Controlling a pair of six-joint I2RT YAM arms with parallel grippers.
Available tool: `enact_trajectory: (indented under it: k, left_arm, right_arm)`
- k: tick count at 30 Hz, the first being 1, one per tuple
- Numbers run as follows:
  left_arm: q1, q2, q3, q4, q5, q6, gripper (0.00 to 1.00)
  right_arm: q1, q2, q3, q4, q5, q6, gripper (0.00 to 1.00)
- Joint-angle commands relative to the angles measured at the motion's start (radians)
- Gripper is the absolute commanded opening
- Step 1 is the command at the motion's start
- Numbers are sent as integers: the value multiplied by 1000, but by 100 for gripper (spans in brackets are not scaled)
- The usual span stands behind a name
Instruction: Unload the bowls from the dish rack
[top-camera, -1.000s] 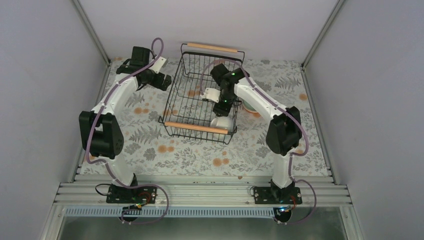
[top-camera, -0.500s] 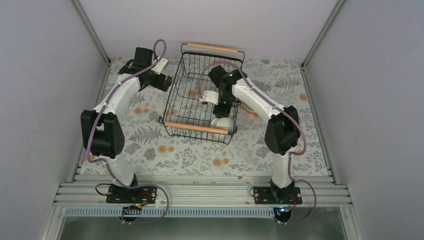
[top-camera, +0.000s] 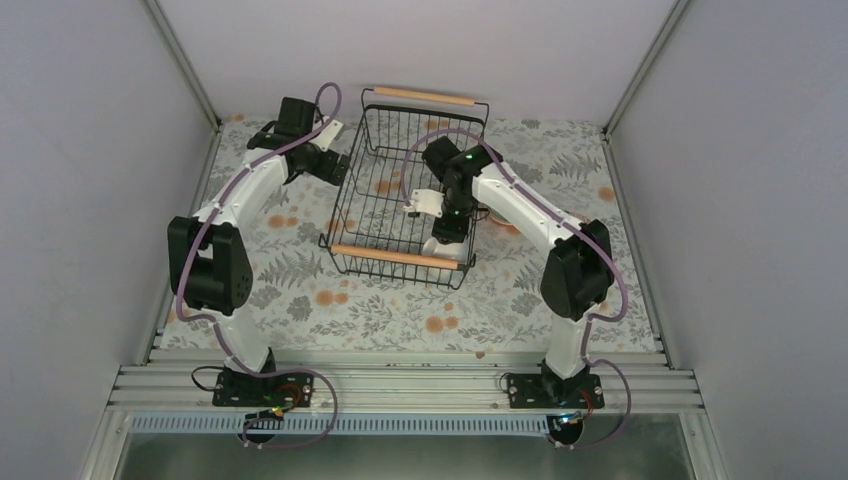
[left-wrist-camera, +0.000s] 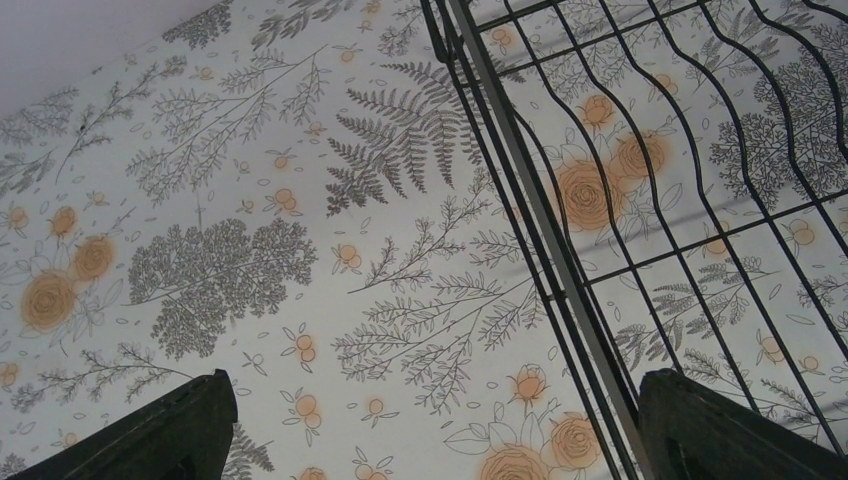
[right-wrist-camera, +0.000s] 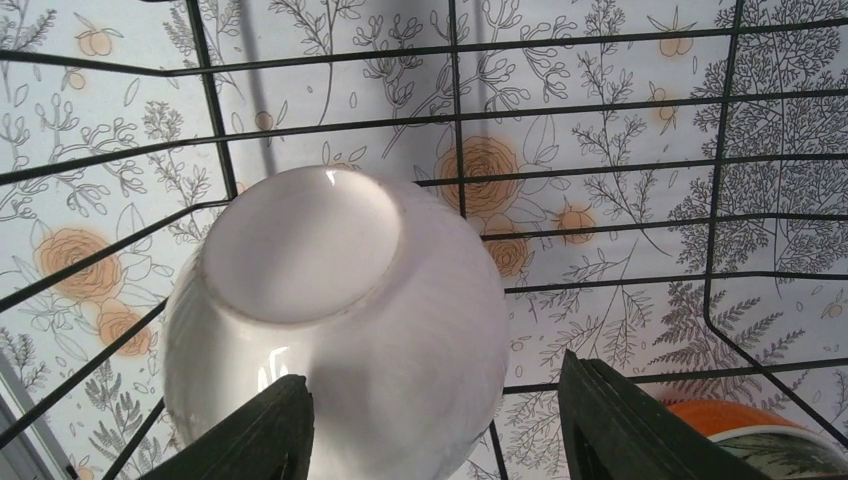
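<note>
The dish rack (top-camera: 405, 190), black wire with two wooden handles, stands at the middle back of the table. A plain white bowl (right-wrist-camera: 330, 320) lies upside down inside it, in the near right corner (top-camera: 443, 246). My right gripper (right-wrist-camera: 432, 400) reaches down into the rack (right-wrist-camera: 600, 110) and is part open above this bowl: both fingers stand clear of it. An orange bowl (right-wrist-camera: 745, 425) shows just outside the rack's right wall. My left gripper (left-wrist-camera: 430, 440) hangs wide open over the tablecloth, straddling the rack's left rim (left-wrist-camera: 540, 220), holding nothing.
A bowl with an orange rim (top-camera: 497, 213) sits on the floral tablecloth right of the rack, partly hidden by the right arm. Grey walls and metal frame posts close in the back and sides. The rack's left wall runs close to my left gripper's right finger (left-wrist-camera: 720, 430).
My left arm has moved slightly right, its gripper still beside the rack's left wall. My right arm has shifted slightly toward the near side over the white bowl.
</note>
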Motion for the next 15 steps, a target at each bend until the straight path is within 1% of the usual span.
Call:
enact_trajectory:
  k: [1, 7, 15]
  left_arm:
    - [-13, 26, -1, 1, -33, -11, 100]
    - [-35, 34, 4, 3, -43, -10, 100]
    - [-61, 28, 0, 7, -56, -6, 100]
  right_arm:
    - [15, -70, -20, -31, -40, -38, 61]
    - [19, -65, -55, -30, -78, -40, 61]
    - [23, -9, -21, -30, -96, -48, 61]
